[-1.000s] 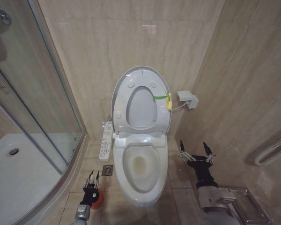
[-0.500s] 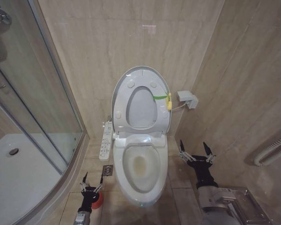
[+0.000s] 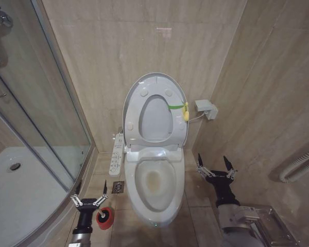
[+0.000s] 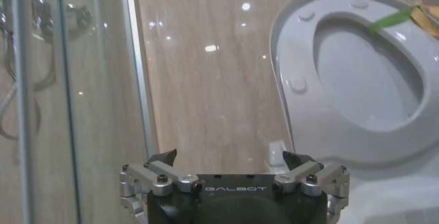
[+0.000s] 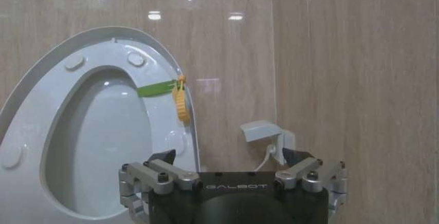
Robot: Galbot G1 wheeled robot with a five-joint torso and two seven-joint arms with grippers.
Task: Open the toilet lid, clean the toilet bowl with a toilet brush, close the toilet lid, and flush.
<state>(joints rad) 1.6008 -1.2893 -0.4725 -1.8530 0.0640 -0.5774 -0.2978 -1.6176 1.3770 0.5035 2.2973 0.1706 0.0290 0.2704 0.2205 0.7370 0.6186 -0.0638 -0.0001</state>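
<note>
**Clerk:** Toilet bowl [image 3: 155, 181], white ceramic, floor-standing, set against the tiled back wall between the glass shower enclosure [image 3: 36, 113] and the side wall. Uncovered; yellowish stain at its bottom. Condition: not visibly cleaned.

**Checker:** Next down in size?

**Clerk:** Toilet lid [image 3: 155, 110], glossy white oval, raised upright with the ring seat folded against it, both leaning on the wall. A green strap with a yellow tag [image 3: 185, 110] is fixed at the lid's edge. I judge the opening step done.

**Checker:** Arms?

**Clerk:** Right gripper [image 3: 215, 165], low beside the bowl on the robot's right, fingers spread wide, clasping nothing, idle. Left gripper [image 3: 88, 198], low over the floor tiles on the bowl's other side, fingers likewise wide apart and empty, just beside the red cup.

**Checker:** Smaller fittings?

**Clerk:** Control panel [image 3: 116, 154], white with buttons, hanging along the bowl's left flank. Wall socket box [image 3: 206, 108] with a cable, right of the lid. Floor drain [image 3: 118, 187], between the panel and the red cup.

**Checker:** And the brush?

**Clerk:** Toilet brush holder [image 3: 105, 217], small red cylinder on the floor, close to the bowl's front left. A dark centre shows in its mouth; whether that is the bristle head I cannot tell, but a thin handle is distinguishable.

**Checker:** Balance outstanding?

**Clerk:** By my reckoning: brush to be taken, bowl scrubbed, lid lowered, flush. No item of four complete.
</note>
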